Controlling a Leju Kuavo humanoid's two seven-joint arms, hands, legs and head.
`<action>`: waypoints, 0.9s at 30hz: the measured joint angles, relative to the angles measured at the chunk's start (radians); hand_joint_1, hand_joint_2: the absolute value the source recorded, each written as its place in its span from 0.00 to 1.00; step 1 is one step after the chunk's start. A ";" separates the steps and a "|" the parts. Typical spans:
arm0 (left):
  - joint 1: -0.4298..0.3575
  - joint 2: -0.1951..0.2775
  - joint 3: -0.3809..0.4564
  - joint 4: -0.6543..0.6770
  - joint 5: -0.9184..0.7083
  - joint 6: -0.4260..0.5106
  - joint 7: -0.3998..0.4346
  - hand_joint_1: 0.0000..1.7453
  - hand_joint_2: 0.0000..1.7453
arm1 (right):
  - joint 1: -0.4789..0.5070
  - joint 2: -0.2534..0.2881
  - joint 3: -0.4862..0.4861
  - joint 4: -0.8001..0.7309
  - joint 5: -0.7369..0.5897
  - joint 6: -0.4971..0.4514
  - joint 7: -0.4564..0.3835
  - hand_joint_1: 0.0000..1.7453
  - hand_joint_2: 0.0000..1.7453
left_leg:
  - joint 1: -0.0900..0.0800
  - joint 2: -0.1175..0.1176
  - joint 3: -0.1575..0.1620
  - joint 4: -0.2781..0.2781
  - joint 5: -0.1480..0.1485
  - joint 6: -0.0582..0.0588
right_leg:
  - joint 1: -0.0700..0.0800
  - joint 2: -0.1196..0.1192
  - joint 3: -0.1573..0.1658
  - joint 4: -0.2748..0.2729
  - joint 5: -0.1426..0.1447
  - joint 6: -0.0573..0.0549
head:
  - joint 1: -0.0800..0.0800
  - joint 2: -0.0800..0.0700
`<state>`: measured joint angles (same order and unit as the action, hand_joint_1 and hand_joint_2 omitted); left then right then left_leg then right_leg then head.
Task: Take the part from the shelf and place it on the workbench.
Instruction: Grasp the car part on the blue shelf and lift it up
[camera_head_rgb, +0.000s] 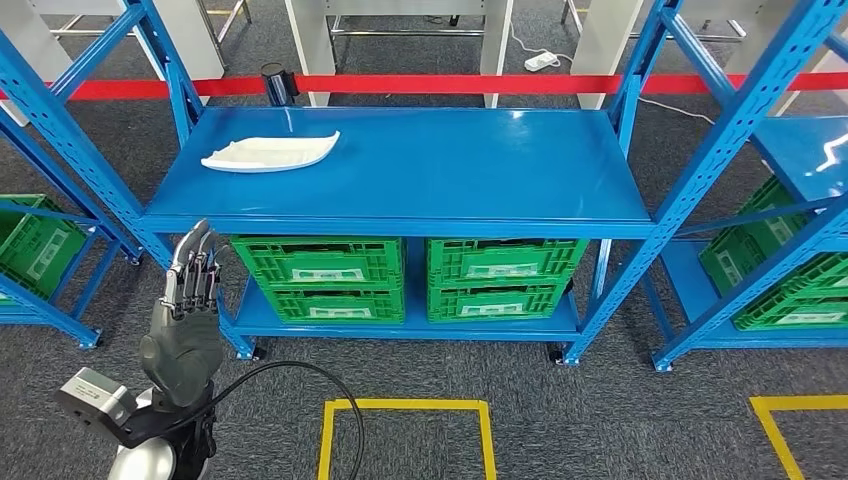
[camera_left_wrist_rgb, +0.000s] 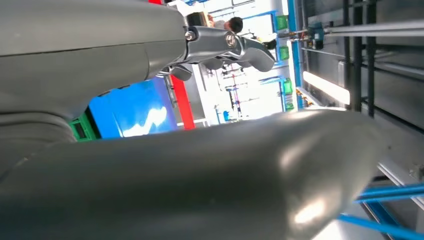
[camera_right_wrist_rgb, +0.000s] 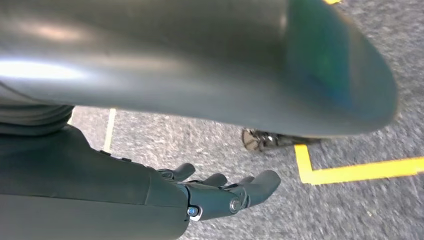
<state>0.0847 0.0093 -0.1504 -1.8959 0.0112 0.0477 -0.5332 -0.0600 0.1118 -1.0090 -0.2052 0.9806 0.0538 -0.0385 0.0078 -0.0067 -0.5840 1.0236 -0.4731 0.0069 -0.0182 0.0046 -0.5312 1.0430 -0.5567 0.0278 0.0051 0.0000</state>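
Note:
A white, shallow curved part (camera_head_rgb: 268, 153) lies on the top board of the blue shelf (camera_head_rgb: 450, 180), near its back left corner. My left hand (camera_head_rgb: 187, 310) is raised in front of the shelf's left front post, below the board's edge, fingers straight up and apart, holding nothing. The left wrist view shows its fingers (camera_left_wrist_rgb: 235, 47) extended with nothing in them. My right hand (camera_right_wrist_rgb: 220, 195) hangs over the grey carpet, fingers loosely spread, empty.
Green crates (camera_head_rgb: 320, 275) fill the lower shelf level. More blue racks with green crates (camera_head_rgb: 790, 265) stand on both sides. A red barrier tape (camera_head_rgb: 450, 84) runs behind the shelf. Yellow floor tape (camera_head_rgb: 405, 405) marks the carpet in front.

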 joint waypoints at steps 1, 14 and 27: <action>0.000 0.000 0.002 0.000 0.000 0.003 0.000 0.00 0.00 | -0.001 0.000 0.000 0.000 0.003 0.001 0.001 0.00 0.00 | 0.002 0.001 0.004 -0.003 -0.001 0.006 | 0.000 0.000 -0.020 0.041 -0.021 0.003 | 0.002 0.000; 0.001 0.000 0.006 -0.002 -0.011 0.007 0.000 0.00 0.00 | 0.000 0.000 0.000 0.000 0.010 0.013 0.006 0.00 0.00 | -0.010 -0.001 0.054 -0.004 -0.055 -0.016 | 0.013 -0.002 -0.057 -0.017 0.074 -0.036 | 0.009 0.000; -0.002 0.000 0.006 0.000 -0.014 0.007 0.003 0.00 0.00 | 0.001 0.002 0.000 0.000 0.008 0.009 0.010 0.00 0.00 | 0.006 0.002 -0.008 0.011 0.004 -0.036 | 0.005 0.000 0.012 -0.026 0.020 -0.021 | -0.004 0.000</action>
<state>0.0830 0.0095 -0.1445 -1.8960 -0.0028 0.0545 -0.5302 -0.0594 0.1137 -1.0094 -0.2052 0.9888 0.0626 -0.0280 0.0133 -0.0045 -0.5917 1.0346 -0.4689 -0.0289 -0.0133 0.0046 -0.5190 1.0174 -0.5370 0.0068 0.0013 0.0000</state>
